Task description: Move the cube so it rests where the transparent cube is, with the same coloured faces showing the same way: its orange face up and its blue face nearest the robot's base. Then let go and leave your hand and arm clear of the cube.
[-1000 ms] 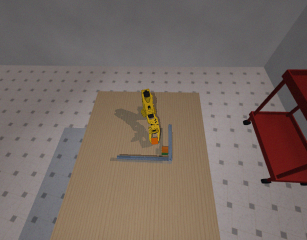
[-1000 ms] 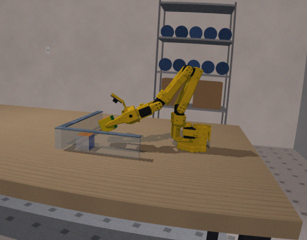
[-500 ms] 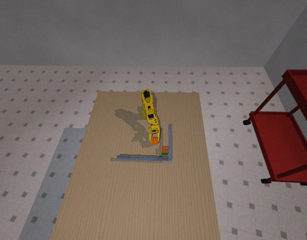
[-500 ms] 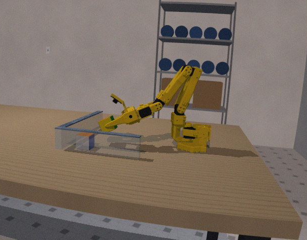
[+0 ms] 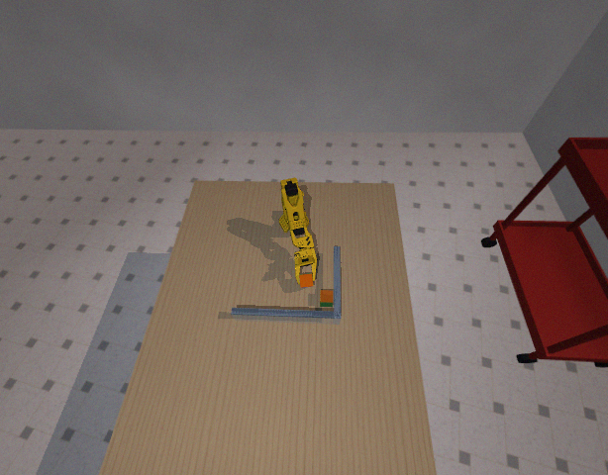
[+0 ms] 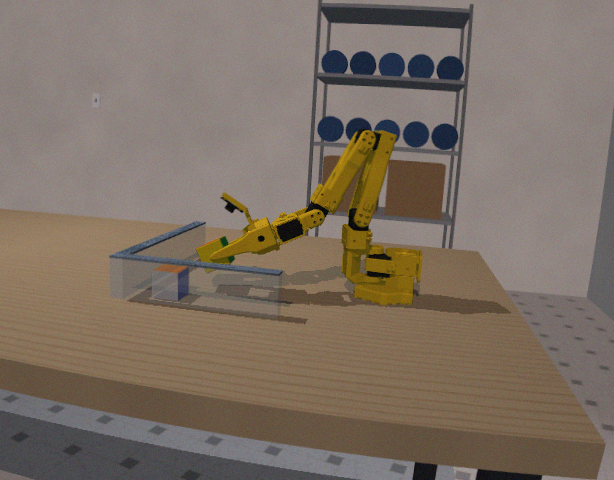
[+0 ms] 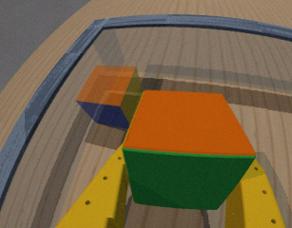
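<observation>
The cube (image 5: pixel 306 280) (image 6: pixel 207 251) (image 7: pixel 185 123) is held above the table, between the two yellow fingers of my gripper (image 5: pixel 306 278) (image 6: pixel 217 255) (image 7: pixel 188 157), which is shut on it. Its orange face is up, tilted. Its green face points back toward the wrist and the base; a yellow face shows in the exterior view. The transparent cube (image 5: pixel 326 296) (image 6: pixel 166 284) (image 7: pixel 107 89) stands on the table in the corner of the walls, orange on top and blue toward the base. It is farther out than the held cube, and to its left in the wrist view.
Two clear walls with blue-grey top edges meet in a corner beyond the transparent cube: a side wall (image 5: pixel 337 276) (image 6: pixel 245 267) and a far wall (image 5: pixel 278 312) (image 7: pixel 184 20). A red cart (image 5: pixel 545 291) and a shelf rack (image 6: pixel 392 80) stand off the table.
</observation>
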Tool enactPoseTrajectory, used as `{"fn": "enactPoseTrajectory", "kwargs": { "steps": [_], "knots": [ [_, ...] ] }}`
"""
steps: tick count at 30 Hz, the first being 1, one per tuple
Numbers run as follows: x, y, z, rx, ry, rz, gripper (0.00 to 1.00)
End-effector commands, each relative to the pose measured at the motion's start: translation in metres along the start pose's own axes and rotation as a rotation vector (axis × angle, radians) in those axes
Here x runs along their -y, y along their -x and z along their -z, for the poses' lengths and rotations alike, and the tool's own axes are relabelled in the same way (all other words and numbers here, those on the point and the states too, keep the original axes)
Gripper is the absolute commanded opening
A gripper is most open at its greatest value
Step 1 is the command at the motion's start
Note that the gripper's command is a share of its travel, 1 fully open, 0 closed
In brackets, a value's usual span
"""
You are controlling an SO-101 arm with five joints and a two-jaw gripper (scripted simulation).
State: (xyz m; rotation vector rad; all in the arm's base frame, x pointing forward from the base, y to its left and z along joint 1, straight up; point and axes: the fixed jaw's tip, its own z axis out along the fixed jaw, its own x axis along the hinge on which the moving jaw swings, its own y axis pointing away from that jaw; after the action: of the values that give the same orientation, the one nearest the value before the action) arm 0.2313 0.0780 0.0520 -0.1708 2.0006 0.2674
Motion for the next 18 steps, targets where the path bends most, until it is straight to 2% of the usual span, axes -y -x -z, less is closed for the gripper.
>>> {"fn": "enactPoseTrajectory", "kwargs": {
  "steps": [1,18],
  "knots": [
    [-0.0013,0.0120,-0.0022,0.063,0.007,-0.003,0.22],
    [-0.0004,0.0046,-0.0059,0.063,0.007,-0.003,0.22]
  ]
}}
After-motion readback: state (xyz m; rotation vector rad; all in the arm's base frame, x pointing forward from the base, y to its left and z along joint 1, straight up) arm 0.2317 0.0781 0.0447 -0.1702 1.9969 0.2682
